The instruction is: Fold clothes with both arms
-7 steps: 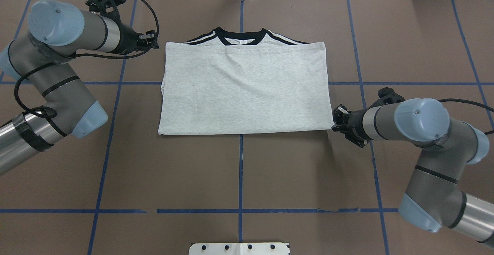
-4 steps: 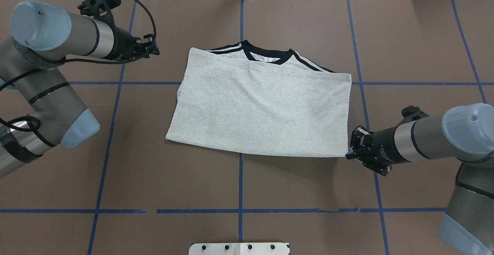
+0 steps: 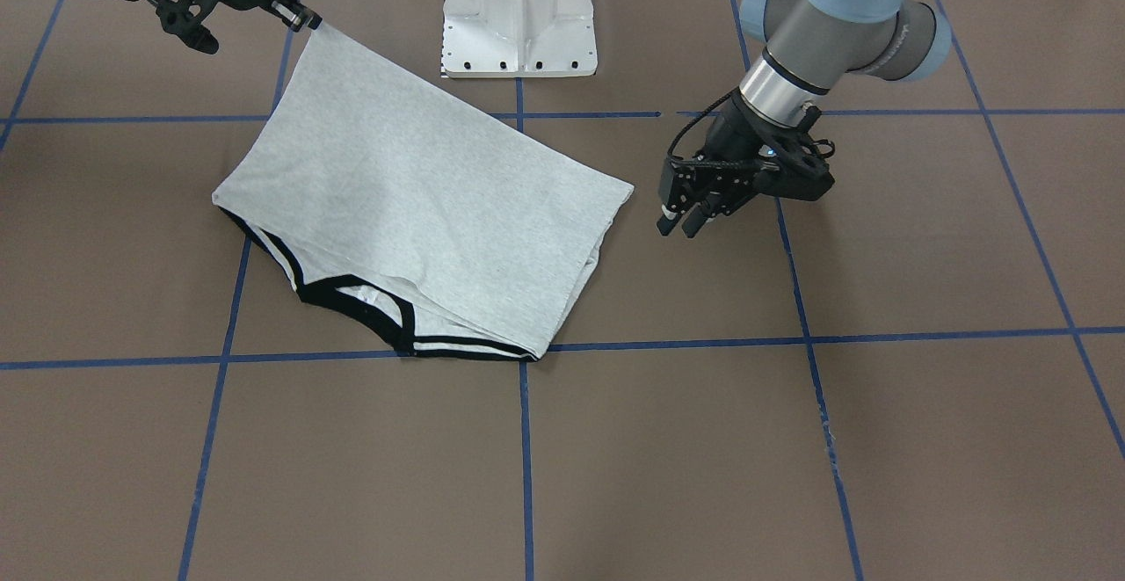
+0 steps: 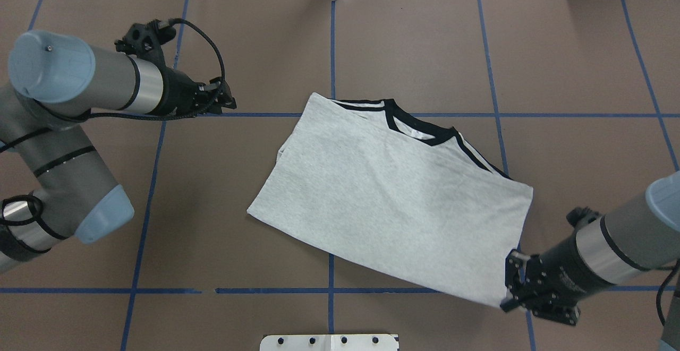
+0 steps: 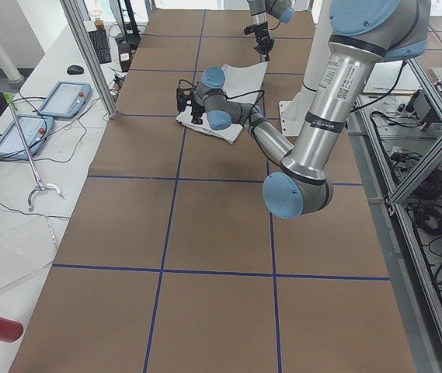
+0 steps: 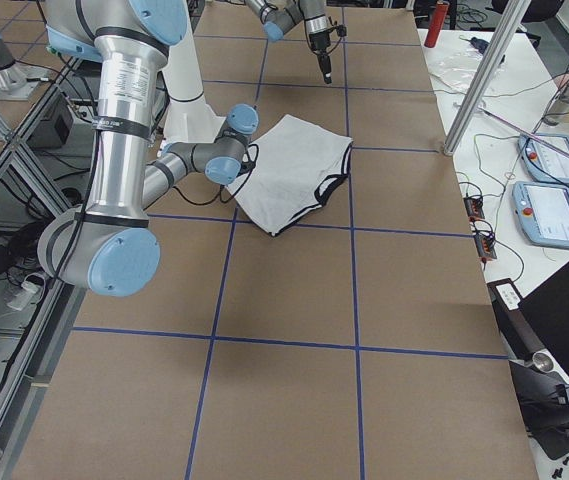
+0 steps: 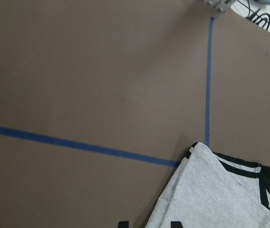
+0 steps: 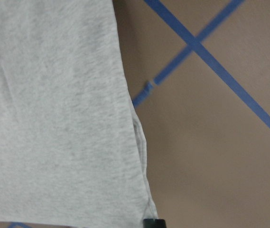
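At the T-shirt's (image 3: 413, 194) corner, the right fingers (image 3: 299, 17) pinch fabric

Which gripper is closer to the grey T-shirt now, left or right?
Right. The right gripper is shut on one corner of the T-shirt; the left gripper hangs open beside the opposite edge, not touching.
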`<state>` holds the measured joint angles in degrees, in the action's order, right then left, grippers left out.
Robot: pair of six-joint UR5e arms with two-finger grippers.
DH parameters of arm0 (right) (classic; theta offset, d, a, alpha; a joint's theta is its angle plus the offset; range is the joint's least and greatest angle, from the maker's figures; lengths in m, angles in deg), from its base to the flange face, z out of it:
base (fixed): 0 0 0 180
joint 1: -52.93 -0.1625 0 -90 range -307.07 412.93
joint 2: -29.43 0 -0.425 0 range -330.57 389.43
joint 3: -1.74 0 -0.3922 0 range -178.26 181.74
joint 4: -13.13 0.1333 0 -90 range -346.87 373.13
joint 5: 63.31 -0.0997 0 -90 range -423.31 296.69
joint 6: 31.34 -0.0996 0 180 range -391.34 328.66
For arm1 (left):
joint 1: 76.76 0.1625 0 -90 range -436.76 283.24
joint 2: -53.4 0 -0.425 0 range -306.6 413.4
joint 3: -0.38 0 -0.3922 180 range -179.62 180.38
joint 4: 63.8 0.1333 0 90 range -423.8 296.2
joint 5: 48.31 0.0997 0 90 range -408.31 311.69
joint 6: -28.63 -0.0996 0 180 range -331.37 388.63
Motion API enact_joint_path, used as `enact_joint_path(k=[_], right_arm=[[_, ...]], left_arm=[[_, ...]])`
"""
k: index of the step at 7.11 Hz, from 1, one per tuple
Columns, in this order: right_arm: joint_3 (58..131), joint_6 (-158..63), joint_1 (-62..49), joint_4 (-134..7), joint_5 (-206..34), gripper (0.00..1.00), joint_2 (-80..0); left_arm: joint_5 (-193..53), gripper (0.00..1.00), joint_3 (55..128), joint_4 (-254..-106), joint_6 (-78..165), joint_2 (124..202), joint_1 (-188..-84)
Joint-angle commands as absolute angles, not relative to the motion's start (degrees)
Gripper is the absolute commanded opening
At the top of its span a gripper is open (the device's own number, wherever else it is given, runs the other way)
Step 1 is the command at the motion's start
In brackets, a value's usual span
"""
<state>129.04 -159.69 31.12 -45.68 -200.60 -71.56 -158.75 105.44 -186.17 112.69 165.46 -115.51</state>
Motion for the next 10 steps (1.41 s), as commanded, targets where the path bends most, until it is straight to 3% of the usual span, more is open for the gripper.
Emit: enact_joint_path(k=[1, 3, 5, 7, 10], right_arm=[[129.1, -159.7, 38.0, -45.7, -202.6, 0.99, -72.1], [128.0, -159.7, 33.8, -45.7, -196.9, 1.0, -71.6], [123.9, -158.7, 18.6, -45.7, -195.5, 1.0, -64.8], [114.2, -155.7, 7.2, -45.7, -195.4, 1.0, -54.4], [113.2, -149.3, 6.8, -45.8, -195.4, 1.0, -53.6]], left_arm=[[-158.8, 0.99, 107.4, -186.1, 117.3, 165.1, -110.1], [-158.3, 0.99, 109.0, -186.1, 125.2, 161.2, -106.1], [-158.1, 0.97, 107.9, -183.7, 130.1, 161.8, -102.1], [-154.0, 0.88, 106.3, -181.5, 132.7, 163.3, -97.7], [-151.4, 0.68, 103.7, -181.3, 135.7, 164.6, -96.4]])
